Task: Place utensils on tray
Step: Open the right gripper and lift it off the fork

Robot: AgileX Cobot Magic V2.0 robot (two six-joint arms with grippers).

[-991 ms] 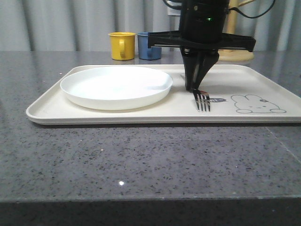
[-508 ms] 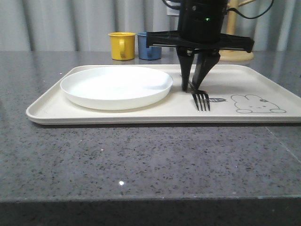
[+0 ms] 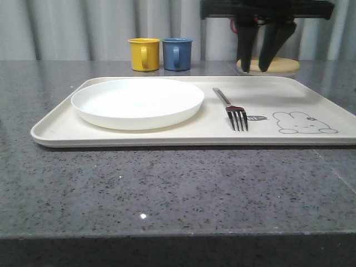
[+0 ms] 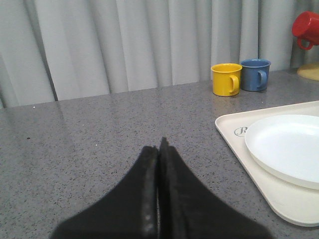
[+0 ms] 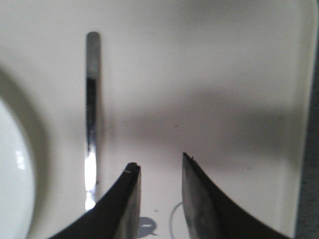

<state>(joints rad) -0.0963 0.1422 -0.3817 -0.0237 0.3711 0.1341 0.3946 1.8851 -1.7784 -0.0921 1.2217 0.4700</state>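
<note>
**Above the tray, an empty right gripper with the fork already down**

Right of centre in the front view, the fork (image 3: 233,110) lies flat on the tray (image 3: 167,136), tines toward the camera, just beside the plate (image 3: 137,102) and apart from it; the rabbit drawing (image 3: 303,123) sits further right. Plate and fork both rest inside the tray's rim. At the upper right of that frame the right gripper (image 3: 266,50) hangs well above the tray, its jaws apart and nothing between them. The right wrist view agrees: the right gripper (image 5: 158,172) stands open over bare tray surface, the fork handle (image 5: 91,109) off to one side and untouched.

The left gripper (image 4: 159,149) has its fingers pressed together, empty, over the bare bench (image 4: 99,129) beside the tray's near corner.

I judge the fork's placing done and the step in hand to be the retreat between items. The next move calls for locating another utensil; none is visible off the tray. The yellow mug (image 3: 144,53) and blue mug (image 3: 177,53) stand behind.
</note>
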